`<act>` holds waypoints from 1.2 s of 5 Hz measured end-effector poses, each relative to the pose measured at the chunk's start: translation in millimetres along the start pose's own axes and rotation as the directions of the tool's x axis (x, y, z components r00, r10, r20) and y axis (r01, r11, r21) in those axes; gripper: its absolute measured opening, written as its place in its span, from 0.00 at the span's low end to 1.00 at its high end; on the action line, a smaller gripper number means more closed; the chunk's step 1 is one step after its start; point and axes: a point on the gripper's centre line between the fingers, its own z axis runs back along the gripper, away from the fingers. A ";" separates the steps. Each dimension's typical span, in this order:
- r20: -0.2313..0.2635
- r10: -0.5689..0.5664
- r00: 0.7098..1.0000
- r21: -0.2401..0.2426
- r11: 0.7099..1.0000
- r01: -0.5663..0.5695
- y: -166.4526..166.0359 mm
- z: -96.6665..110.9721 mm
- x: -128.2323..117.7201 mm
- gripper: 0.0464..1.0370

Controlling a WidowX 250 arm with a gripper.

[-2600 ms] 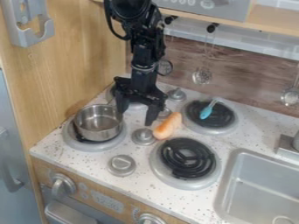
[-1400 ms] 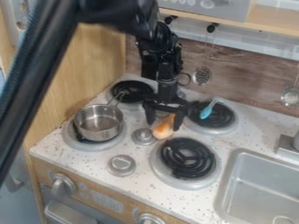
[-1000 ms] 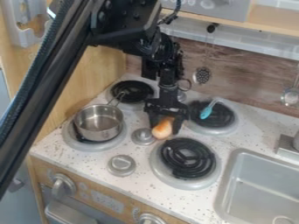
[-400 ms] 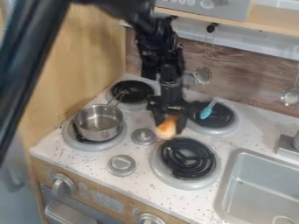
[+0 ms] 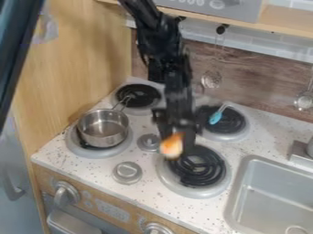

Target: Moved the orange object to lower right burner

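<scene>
Camera view: orange object between fingers of tool

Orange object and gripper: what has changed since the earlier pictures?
The gripper came to the orange object, took hold of it and moved it frontward, toward the lower right burner. The pot and blue utensil stayed put.

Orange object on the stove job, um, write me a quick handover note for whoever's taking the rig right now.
Gripper: shut on the orange object, at the upper-left edge of the lower right burner as the camera sees it.
Done: object gripped.
Left: bring it over the coil, set it down, open the fingers, back off.
Nearby: metal pot on the lower left burner.
</scene>
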 end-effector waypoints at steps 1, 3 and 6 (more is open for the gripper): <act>-0.022 -0.045 0.999 0.014 0.999 0.046 -10.4 -11.5 -14.0 0.59; -0.011 -0.038 0.999 0.013 0.999 0.038 -13.1 -13.0 -16.5 0.78; 0.153 0.022 0.988 0.078 0.996 -0.035 -5.3 61.8 -8.4 0.96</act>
